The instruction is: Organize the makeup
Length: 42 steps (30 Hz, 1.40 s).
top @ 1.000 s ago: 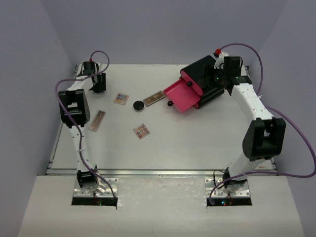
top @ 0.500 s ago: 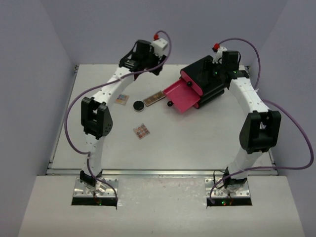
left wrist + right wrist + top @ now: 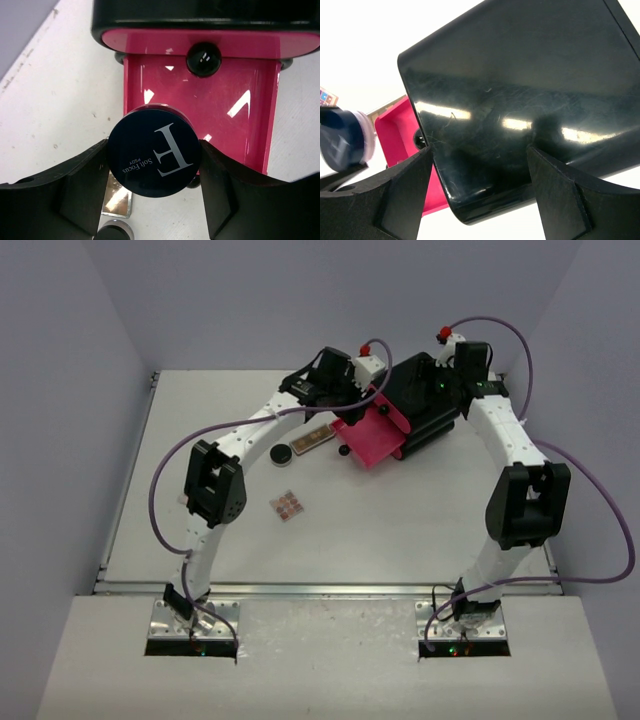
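My left gripper [image 3: 154, 150] is shut on the round dark-blue jar [image 3: 154, 156], whose lid bears a silver letter. It holds the jar just above the front of the open pink drawer [image 3: 240, 115]. In the top view the left gripper [image 3: 372, 390] sits at the drawer [image 3: 372, 443] of the black box [image 3: 420, 405]. My right gripper [image 3: 480, 150] stands open over the box's glossy top [image 3: 520, 75], at its far corner [image 3: 452, 380]. On the table lie a round black compact [image 3: 281, 453], a long palette [image 3: 313, 439] and a small palette [image 3: 288, 505].
The drawer's black knob [image 3: 203, 59] faces the left wrist camera. Below the jar I see the long palette [image 3: 119, 197] and the compact [image 3: 114, 232]. My left arm arches over the table's left half and hides what lies under it. Walls close in the back and sides.
My left arm has swung from the far left corner rightward across the table to the pink drawer, its gripper staying shut on the jar. The right arm has barely moved.
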Available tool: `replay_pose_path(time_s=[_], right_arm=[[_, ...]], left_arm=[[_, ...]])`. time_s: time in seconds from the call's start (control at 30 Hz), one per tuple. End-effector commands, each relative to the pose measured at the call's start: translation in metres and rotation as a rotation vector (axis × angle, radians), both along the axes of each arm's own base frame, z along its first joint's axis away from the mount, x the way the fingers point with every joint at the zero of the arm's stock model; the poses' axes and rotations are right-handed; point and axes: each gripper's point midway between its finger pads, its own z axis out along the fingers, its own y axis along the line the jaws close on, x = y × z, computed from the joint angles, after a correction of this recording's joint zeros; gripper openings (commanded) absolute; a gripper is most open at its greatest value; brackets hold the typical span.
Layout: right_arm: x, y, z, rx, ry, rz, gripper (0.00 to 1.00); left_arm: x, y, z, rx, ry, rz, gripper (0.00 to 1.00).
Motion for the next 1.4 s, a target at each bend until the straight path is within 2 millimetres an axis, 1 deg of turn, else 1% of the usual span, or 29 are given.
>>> replay_pose_path(time_s=[0.0,0.07,0.1,0.13,0.23,0.33,0.4,0.43,0.47,0.5,0.53,0.67,0.8,0.83,0.87,1.0,1.03,1.2,1.27,1.37], right_arm=[[0.008,0.001,0.011,0.031,-0.017,-0.003,0.77],[0.008,0.001,0.011,0.038,-0.015,-0.003,0.77],[0.007,0.002,0.011,0.042,-0.013,0.000,0.77],[0.007,0.003,0.011,0.046,-0.013,0.001,0.77],[0.003,0.003,0.012,0.043,-0.014,0.003,0.77],[0.001,0.001,0.011,0.031,-0.015,0.002,0.77],[0.000,0.000,0.013,0.025,-0.019,0.000,0.77],[0.000,-0.001,0.012,0.023,-0.018,-0.001,0.77],[0.000,-0.001,0.012,0.025,-0.018,-0.001,0.77],[0.000,-0.001,0.012,0.025,-0.016,-0.001,0.77],[-0.001,-0.001,0.011,0.025,-0.015,-0.001,0.77],[-0.001,-0.002,0.012,0.021,-0.018,-0.001,0.77],[-0.002,-0.002,0.015,0.017,-0.026,0.001,0.77],[-0.002,-0.002,0.015,0.016,-0.025,0.002,0.77],[-0.002,-0.003,0.015,0.016,-0.025,0.000,0.77],[-0.003,-0.002,0.015,0.017,-0.025,0.001,0.77],[-0.003,-0.002,0.014,0.017,-0.024,0.001,0.77],[-0.004,-0.002,0.015,0.018,-0.025,0.003,0.77],[-0.004,-0.002,0.016,0.019,-0.028,0.003,0.77],[-0.005,-0.001,0.018,0.020,-0.032,0.007,0.77]], left_arm=[[-0.016,-0.024,-0.016,-0.020,0.021,-0.060,0.00],[-0.020,-0.031,-0.026,-0.015,0.028,-0.073,0.00],[-0.019,-0.033,-0.028,-0.013,0.022,-0.073,0.00],[-0.017,-0.033,-0.036,-0.003,0.023,-0.066,0.01],[-0.001,-0.027,-0.044,0.037,-0.029,-0.010,0.03],[0.008,-0.025,-0.045,0.043,-0.064,0.005,0.06],[0.010,-0.028,-0.047,0.039,-0.071,-0.001,0.12],[0.012,-0.029,-0.051,0.041,-0.072,0.001,0.18],[0.012,-0.029,-0.055,0.046,-0.070,0.002,0.20],[0.014,-0.027,-0.061,0.055,-0.067,0.011,0.24],[0.015,-0.027,-0.064,0.058,-0.064,0.011,0.25],[0.019,-0.024,-0.074,0.083,-0.077,0.033,0.40],[0.020,-0.024,-0.073,0.084,-0.088,0.031,0.52],[0.020,-0.024,-0.073,0.084,-0.089,0.031,0.53],[0.023,-0.021,-0.071,0.091,-0.101,0.048,0.58],[0.025,-0.019,-0.069,0.100,-0.114,0.059,0.76],[0.026,-0.019,-0.068,0.100,-0.115,0.059,0.76],[0.027,-0.017,-0.062,0.099,-0.126,0.064,0.85],[0.026,-0.018,-0.058,0.095,-0.131,0.062,0.86],[0.026,-0.018,-0.046,0.084,-0.147,0.060,0.86]])
